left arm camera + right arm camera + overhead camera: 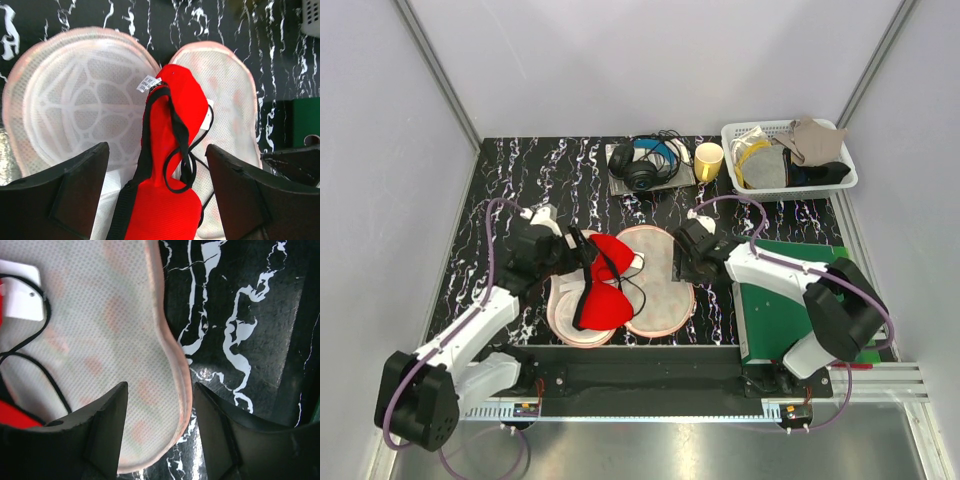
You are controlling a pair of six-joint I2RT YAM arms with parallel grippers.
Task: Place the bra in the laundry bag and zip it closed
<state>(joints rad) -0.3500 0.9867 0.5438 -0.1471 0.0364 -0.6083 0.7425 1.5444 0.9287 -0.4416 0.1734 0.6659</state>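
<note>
The laundry bag [660,300] lies opened flat mid-table, its two pale mesh lobes [85,100] facing up. The red bra [610,295] is draped across its middle, over the left lobe and the seam, with black straps looping onto the right lobe. My left gripper [576,250] hovers just over the bra [175,100]; it is open [156,147], with the red cloth between the wide-spread fingers but clear of both pads. My right gripper [678,262] is open [160,387] and straddles the pink edging of the bag's right lobe [115,315] without pinching it.
At the back lie black headphones [645,160] on a grey pad, a yellow cup [708,158] and a white basket [835,185] holding cloths. A green mat [790,290] lies under the right arm. Grey walls close in on both sides.
</note>
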